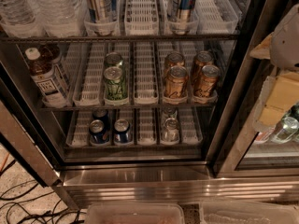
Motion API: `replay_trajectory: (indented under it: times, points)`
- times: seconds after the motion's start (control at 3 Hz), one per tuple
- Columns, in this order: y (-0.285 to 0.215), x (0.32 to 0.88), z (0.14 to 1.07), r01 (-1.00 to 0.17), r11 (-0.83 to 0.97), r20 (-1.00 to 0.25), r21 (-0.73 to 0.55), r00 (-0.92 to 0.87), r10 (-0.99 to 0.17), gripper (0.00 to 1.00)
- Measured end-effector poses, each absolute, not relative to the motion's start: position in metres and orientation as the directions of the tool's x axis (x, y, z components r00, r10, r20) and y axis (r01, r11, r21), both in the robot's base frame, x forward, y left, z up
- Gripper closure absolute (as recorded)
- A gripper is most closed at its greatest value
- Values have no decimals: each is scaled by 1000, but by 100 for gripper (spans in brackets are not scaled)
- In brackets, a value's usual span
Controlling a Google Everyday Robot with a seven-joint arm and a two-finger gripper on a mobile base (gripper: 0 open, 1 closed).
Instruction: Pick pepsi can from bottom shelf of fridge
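Observation:
The fridge [140,174] stands open in front of me, with a stainless steel base. On its bottom shelf [140,146], in the left lanes, two dark blue pepsi cans stand at the front: one [96,130] and one to its right [122,130]. A third [100,115] stands behind the left one. Only a pale grey rounded part and the beige finger pads of my gripper [286,36] show at the upper right edge, outside the fridge frame and far from the cans, with nothing seen in it.
Two silver cans [170,129] stand right of the pepsi cans. The middle shelf holds green cans [115,82], gold-orange cans [175,81] and tea bottles [46,76]. The open door's edge [23,139] is at left. Cables [28,204] lie on the floor; clear bins [135,213] sit below.

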State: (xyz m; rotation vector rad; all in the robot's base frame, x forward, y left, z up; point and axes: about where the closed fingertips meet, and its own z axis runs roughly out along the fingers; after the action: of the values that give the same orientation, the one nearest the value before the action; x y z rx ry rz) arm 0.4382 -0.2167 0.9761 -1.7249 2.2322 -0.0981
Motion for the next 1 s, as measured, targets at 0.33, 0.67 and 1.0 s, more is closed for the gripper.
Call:
replay_trajectory:
  times: [0.33,0.67,1.0]
  points:
    - [-216,439,974,-931,270,-205,-245,-223,-953,0]
    - [-211,436,942,-938,273,-210,-216,-228,-951,0]
    - [-196,421,897,-943,278,-254,-186,-227,-940,0]
